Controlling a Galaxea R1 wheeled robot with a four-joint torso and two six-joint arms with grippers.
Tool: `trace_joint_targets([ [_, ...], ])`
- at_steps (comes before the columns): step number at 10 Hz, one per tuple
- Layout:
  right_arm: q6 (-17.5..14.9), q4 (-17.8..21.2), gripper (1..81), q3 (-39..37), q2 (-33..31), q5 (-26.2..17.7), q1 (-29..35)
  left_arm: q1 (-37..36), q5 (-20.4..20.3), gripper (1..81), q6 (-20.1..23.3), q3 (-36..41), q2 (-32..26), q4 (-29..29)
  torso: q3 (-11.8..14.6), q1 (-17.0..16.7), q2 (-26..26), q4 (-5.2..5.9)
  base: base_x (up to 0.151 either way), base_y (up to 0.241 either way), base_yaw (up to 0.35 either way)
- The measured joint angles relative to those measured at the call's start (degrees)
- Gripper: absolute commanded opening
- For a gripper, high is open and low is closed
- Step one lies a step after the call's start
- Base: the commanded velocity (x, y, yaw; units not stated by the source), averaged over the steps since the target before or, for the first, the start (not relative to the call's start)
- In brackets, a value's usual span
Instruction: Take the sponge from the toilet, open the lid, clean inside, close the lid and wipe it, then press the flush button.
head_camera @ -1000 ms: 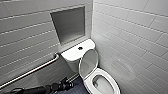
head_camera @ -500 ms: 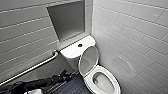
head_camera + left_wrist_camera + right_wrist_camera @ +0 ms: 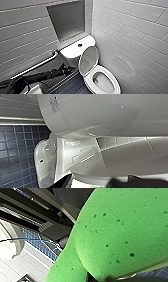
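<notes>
The white lid [image 3: 88, 60] stands raised against the tank, with the seat ring and open bowl [image 3: 102, 81] in front of it. The dark flush button [image 3: 80, 45] sits in the middle of the flat tank cover [image 3: 72, 51]. My left gripper [image 3: 67, 70] hangs open, low beside the toilet's left side and just below the tank. In the left wrist view its dark fingertips [image 3: 62, 182] frame the toilet's white underside [image 3: 100, 156]. The bright green sponge [image 3: 120, 230] shows very large in the right wrist view, with my right gripper [image 3: 100, 278] shut on it.
A metal grab bar [image 3: 37, 65] runs along the tiled wall at the left. A recessed niche [image 3: 67, 20] sits above the tank. White tiled wall [image 3: 135, 35] closes in on the right. Dark blue floor tiles [image 3: 15, 149] lie beside the toilet base.
The whole head picture has stayed nearly the same, so the camera has hardly moved. My left gripper now sits closer to the tank than a second ago. The lid stays raised.
</notes>
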Motion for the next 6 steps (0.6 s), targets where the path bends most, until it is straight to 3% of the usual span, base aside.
trace_joint_targets([
  [1, 0.02, 0.0, 1.0, 0.0, 0.0, 0.17, -0.04, -0.52, -1.6, 81.1, -0.21, -0.11, 0.69, 0.0, 0.0, 0.0, 0.0, 0.0, 0.0, 0.0, 0.0],
  [6, 0.02, 0.0, 1.0, 0.02, 0.18, 1.18, -0.01, -1.52, -2.07, 81.1, -0.32, -1.68, 4.94, 0.11, -0.02, 0.0, 0.02, 0.0, 0.0, 0.0, 0.0],
])
